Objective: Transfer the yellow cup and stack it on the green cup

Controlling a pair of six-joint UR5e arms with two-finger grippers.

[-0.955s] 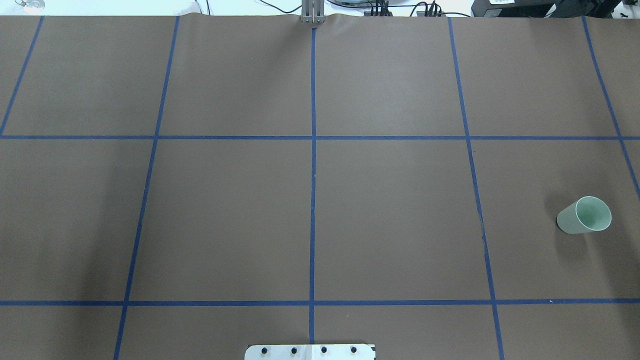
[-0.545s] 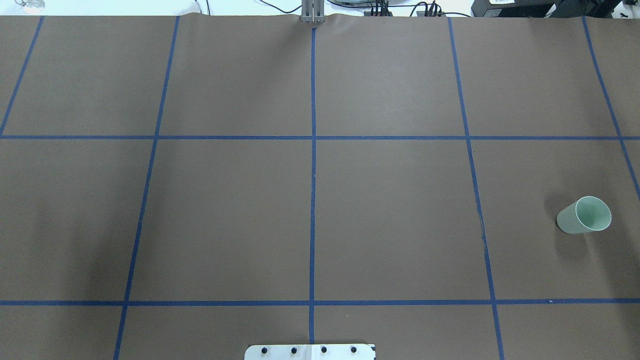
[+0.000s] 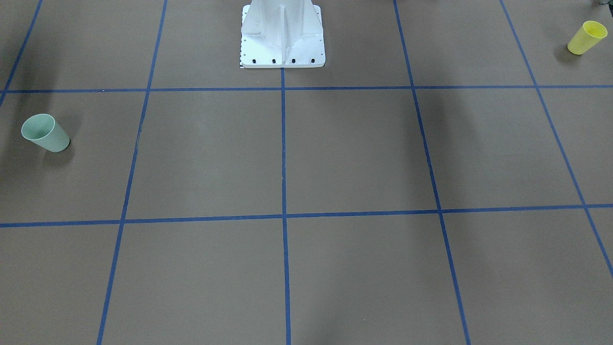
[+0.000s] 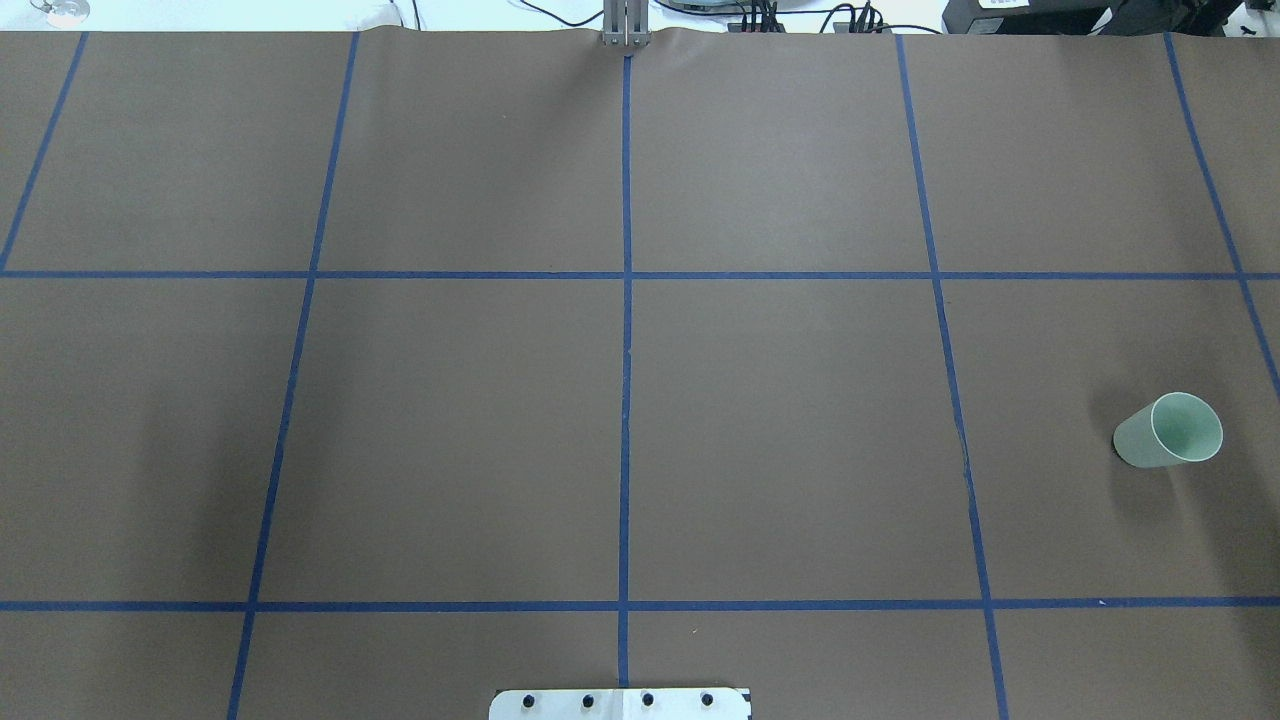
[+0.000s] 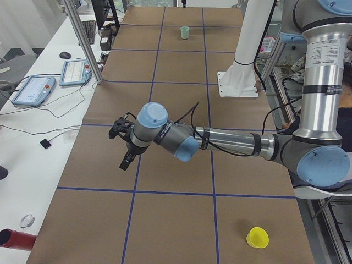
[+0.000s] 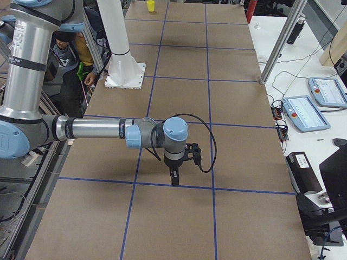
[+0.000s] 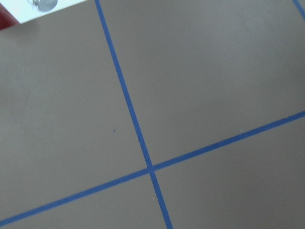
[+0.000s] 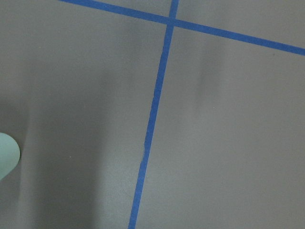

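Bright yellow plastic tumbler point(image 3: 586, 37) and pale green plastic tumbler point(image 3: 45, 133) upright, well apart; left pincer point(image 5: 125, 161), right pincer point(image 6: 174, 179): both open and empty.

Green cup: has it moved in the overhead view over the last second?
No. The green cup sits in the same spot, with the same gap to the tape line on its left.

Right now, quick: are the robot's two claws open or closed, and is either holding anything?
Left gripper: open; nothing seen in it.
Right gripper: open; nothing seen in it.
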